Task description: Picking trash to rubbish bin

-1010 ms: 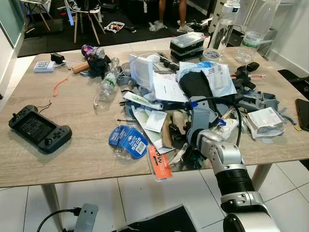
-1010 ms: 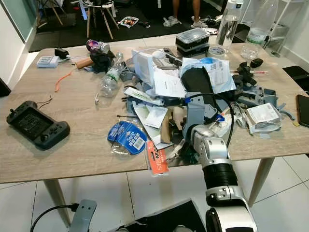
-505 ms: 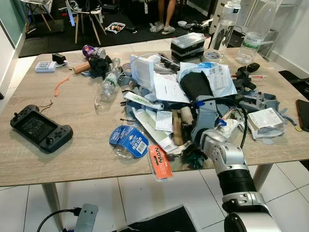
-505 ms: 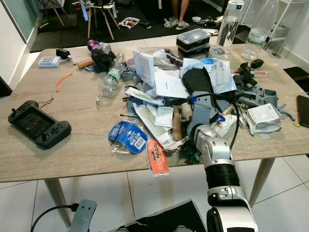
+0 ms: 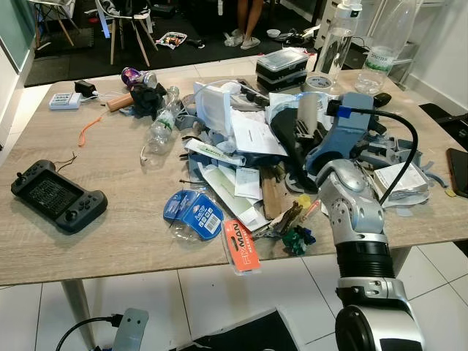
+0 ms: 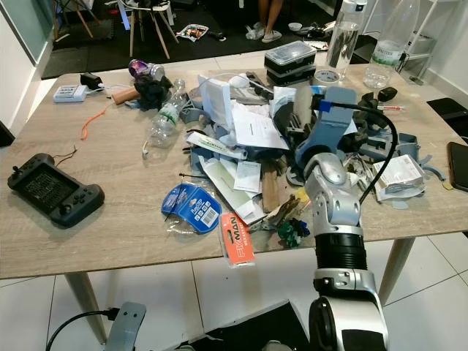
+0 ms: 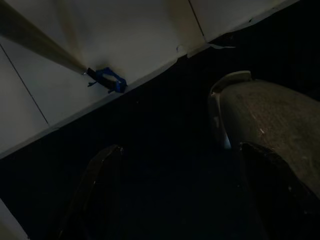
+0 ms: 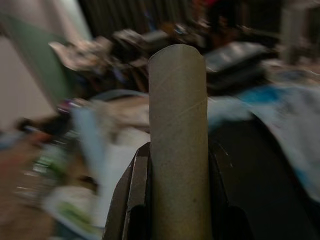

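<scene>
In the left eye view, the right gripper (image 5: 311, 121) is raised above the heap of litter on the light wood-grain table (image 5: 110, 219), its two black fingers closed tight on a plain brown cardboard tube (image 5: 308, 111). The tube stands nearly upright, long axis vertical, its open end pointing up, just above the black fabric piece (image 5: 287, 135) in the middle of the heap. The silver right arm rises from below the table's near edge, forearm almost vertical, the blue-grey wrist housing bent toward the heap with a black cable looping off it. Near the table's front edge, towards the robot from the tube, lies an orange flat packet (image 5: 240, 246) printed "MAN" in white; just beside it sits a blue round-cornered blister pack (image 5: 194, 215) with a white label too small to read. A clear plastic bottle (image 5: 160, 125) with a green label lies on its side at the heap's far left.

In the right wrist view, the tube fills the space between both fingers (image 8: 134, 200), pointing straight out past the tips; the background is blurred.

In the left wrist view, the left gripper (image 7: 170, 195) hangs in shadow over a black sheet on the white floor tiles, its fingers well apart with nothing between them.
</scene>
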Tool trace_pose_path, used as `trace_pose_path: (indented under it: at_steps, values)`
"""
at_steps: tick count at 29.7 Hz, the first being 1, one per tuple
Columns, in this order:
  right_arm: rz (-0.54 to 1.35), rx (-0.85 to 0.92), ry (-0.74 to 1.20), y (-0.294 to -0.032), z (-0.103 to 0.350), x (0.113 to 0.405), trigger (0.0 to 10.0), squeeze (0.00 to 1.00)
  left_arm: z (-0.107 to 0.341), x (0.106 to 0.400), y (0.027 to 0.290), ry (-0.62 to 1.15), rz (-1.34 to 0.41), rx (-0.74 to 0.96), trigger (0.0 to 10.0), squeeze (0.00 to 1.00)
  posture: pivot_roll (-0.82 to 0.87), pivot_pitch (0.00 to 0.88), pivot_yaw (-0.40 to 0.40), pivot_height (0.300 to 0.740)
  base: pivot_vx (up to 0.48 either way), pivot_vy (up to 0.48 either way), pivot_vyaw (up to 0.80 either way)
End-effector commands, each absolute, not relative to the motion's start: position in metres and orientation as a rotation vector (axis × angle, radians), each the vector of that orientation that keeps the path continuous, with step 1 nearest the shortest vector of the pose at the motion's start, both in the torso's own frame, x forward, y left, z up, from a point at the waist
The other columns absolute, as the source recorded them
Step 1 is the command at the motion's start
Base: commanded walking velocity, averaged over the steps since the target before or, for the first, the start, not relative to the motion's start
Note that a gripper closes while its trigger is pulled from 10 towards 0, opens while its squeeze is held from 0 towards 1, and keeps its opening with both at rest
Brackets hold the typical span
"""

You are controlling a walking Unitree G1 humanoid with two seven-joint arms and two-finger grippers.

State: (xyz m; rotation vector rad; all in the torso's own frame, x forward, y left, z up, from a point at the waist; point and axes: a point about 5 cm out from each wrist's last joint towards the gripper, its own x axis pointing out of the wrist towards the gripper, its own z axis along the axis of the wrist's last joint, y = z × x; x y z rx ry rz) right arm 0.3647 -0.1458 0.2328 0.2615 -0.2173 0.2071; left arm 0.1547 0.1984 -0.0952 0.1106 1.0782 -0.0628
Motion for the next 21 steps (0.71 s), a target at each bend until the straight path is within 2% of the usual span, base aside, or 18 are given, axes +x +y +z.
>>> trace_pose_path:
  at_steps: [1, 5, 9, 14, 21]
  values:
    - [0.327, 0.343, -0.301, -0.136, 0.243, 0.356, 10.0, 0.0, -0.099, 0.145, 0.198, 1.111, -0.034, 0.081, 10.0, 0.0, -0.04, 0.081, 0.017, 0.74, 0.0, 0.0, 0.0]
    - [0.66, 0.517, -0.392, -0.111, 0.259, 0.332, 10.0, 0.0, -0.1, 0.143, 0.198, 1.114, 0.019, 0.042, 10.0, 0.0, -0.04, 0.081, 0.017, 0.74, 0.0, 0.0, 0.0]
    - [0.854, 0.52, -0.385, -0.093, 0.254, 0.314, 10.0, 0.0, -0.1, 0.143, 0.199, 1.123, 0.015, 0.048, 10.0, 0.0, -0.04, 0.081, 0.017, 0.74, 0.0, 0.0, 0.0]
    - [0.959, 0.551, -0.38, -0.084, 0.248, 0.304, 10.0, 0.0, -0.1, 0.142, 0.199, 1.132, 0.016, 0.062, 10.0, 0.0, -0.04, 0.081, 0.017, 0.74, -0.232, 0.0, 0.0]
    - [0.98, 0.543, -0.343, -0.082, 0.242, 0.304, 10.0, 0.0, -0.101, 0.141, 0.199, 1.138, 0.021, 0.073, 10.0, 0.0, -0.03, 0.077, 0.007, 0.74, -0.379, 0.0, 0.0]
